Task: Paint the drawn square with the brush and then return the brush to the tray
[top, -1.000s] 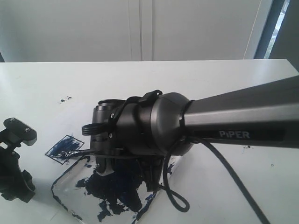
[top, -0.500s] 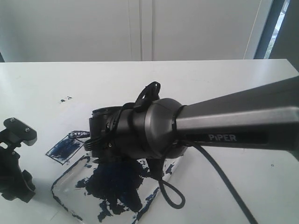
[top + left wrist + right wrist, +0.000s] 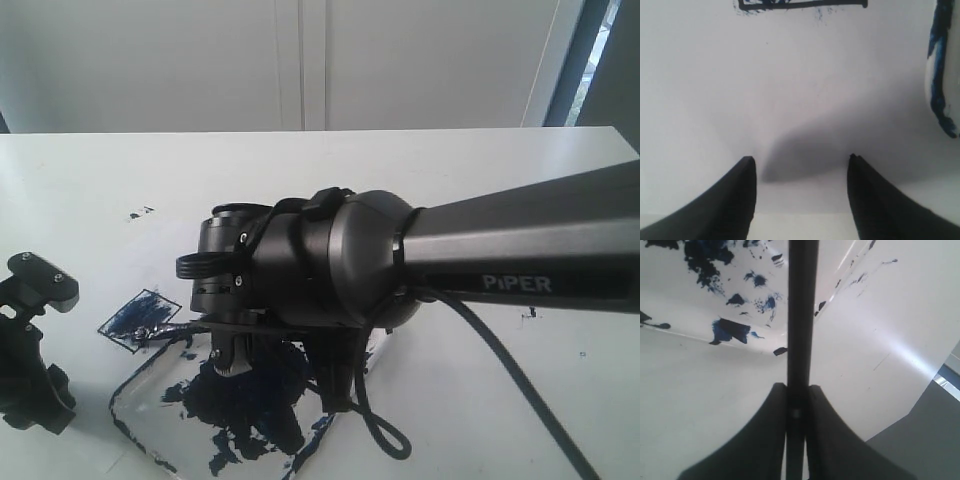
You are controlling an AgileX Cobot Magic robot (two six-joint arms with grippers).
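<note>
A: White panelled wall [image 3: 150,60] at the back, a sliver of window [image 3: 600,50] in the corner, and a white surface [image 3: 480,170] flecked with paint. Where does everything lie?

B: Take the tray [image 3: 130,415] as the mark. It sits at the near edge, clear plastic, a big navy blot across it. The drawn square [image 3: 135,318] lies just beside the tray's far left corner, its inside streaked blue with some white showing.

A: And the brush?

B: The brush [image 3: 180,327] runs out over that same corner of the tray, almost level, its clotted tip at the square's edge nearest the tray. Whether the bristles touch the square I cannot tell.

A: Who has it?

B: The right pincer [image 3: 796,390]. Its wrist view shows both fingers [image 3: 755,440] pressed against the black stick, one each side, pinching it firmly.

A: The other one?

B: The left pincer [image 3: 800,159] rests off the tray's left side, spread wide, nothing between its tips, only bare white surface below.

A: So which step?

B: Painting, I'd judge, and well along, since the square is largely covered. The return to the tray is not yet done.

A: What does the next move want?

B: Either a short stroke across the pale patches, tip kept inside the outline, or a small swing back over the tray and a low release so the wet tip lands on plastic.
</note>
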